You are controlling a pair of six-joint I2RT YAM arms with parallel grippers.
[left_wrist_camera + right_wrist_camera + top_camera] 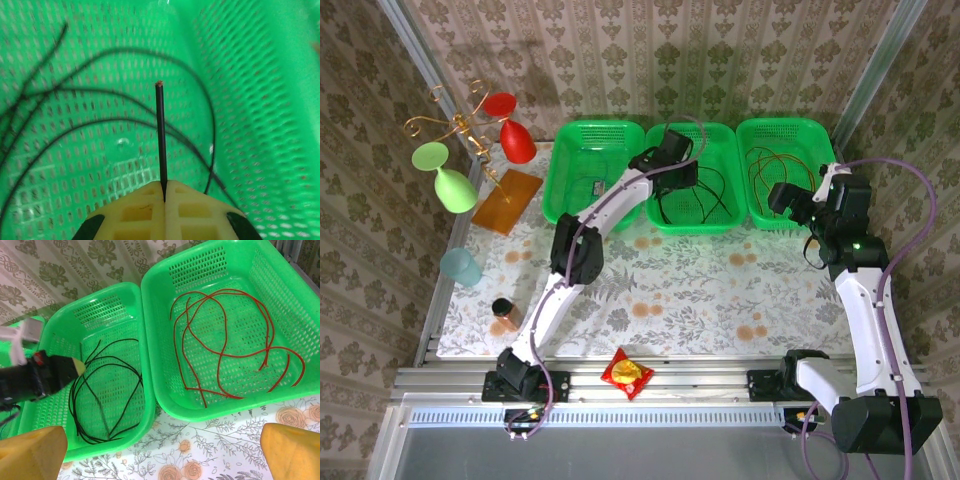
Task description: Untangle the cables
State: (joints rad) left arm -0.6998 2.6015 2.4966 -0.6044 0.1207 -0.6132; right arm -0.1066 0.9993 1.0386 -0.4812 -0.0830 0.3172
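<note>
The left gripper [164, 184] pinches a black cable [160, 130] in the middle basket [260, 100]; the right gripper [161, 455] is wide open and empty. Pull hard and the crossed loops [127, 49] could knot up

We counted three green baskets [585, 160], two arms [545, 310], one red goblet [512, 130] and one green goblet [450, 180]. There was one blue cup [461, 267], one brown can [505, 315], one snack packet [627, 374], one orange board [507, 200] and one gold rack [455, 125]. The black cables [160, 130] and red cables [220, 356] overlapped beyond counting.
</note>
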